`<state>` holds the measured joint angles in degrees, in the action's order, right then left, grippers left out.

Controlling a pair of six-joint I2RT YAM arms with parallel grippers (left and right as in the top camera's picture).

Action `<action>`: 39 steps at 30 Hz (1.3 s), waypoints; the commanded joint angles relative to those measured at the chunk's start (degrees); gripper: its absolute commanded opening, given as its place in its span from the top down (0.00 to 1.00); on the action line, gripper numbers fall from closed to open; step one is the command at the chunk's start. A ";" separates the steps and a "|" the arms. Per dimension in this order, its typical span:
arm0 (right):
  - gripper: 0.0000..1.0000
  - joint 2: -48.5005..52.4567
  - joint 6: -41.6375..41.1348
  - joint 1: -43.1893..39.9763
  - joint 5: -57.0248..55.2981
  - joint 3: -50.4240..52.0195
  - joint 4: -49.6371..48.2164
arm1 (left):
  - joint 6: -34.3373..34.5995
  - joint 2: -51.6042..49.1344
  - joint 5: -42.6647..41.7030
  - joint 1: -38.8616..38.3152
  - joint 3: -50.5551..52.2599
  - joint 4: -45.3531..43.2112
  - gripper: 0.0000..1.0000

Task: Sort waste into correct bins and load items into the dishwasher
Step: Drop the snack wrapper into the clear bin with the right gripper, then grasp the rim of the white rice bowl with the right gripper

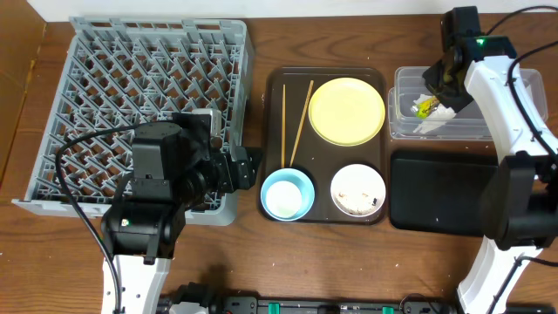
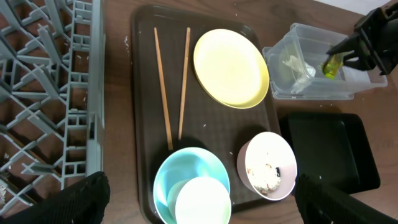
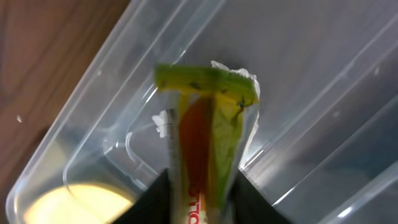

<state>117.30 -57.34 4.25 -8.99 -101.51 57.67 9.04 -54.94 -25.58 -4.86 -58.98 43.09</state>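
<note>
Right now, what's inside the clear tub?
A crumpled napkin lies in the tub. The right gripper holds a wrapper over it, not dropped yet. Anything under the napkin or the arm is hidden.

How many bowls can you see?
2. The blue bowl sits at the tray's near left corner with a cup inside it. The white bowl sits at the near right corner, holding crumbs. None seems hidden.

Left hand high and near, fingers spread wide; right arm outstretched far, right hand clamped tight.
</note>
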 commanded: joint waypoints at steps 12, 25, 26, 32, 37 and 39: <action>0.63 -17.90 21.42 4.26 7.89 -0.81 3.08 | 0.09 -0.04 -0.79 0.35 -1.27 -0.02 0.05; 0.55 -12.79 29.33 33.86 3.82 10.71 13.25 | 0.07 -0.04 -0.79 0.35 -1.27 -0.02 0.05; 0.55 -11.93 31.71 35.93 3.91 13.40 9.99 | 0.07 -0.04 -0.79 0.35 -1.27 -0.02 0.05; 0.52 -9.25 33.66 41.55 3.50 23.69 -1.09 | 0.07 -0.04 -0.79 0.35 -1.27 -0.02 0.05; 0.63 -8.24 30.38 40.46 2.34 27.23 -4.83 | 0.09 -0.04 -0.79 0.35 -1.27 -0.02 0.05; 0.96 -8.24 30.40 39.82 3.06 28.04 -6.12 | 0.07 -0.04 -0.79 0.35 -1.27 -0.02 0.05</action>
<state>108.64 -26.00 44.99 -5.06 -74.48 52.73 9.04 -54.94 -25.58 -4.86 -58.98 43.09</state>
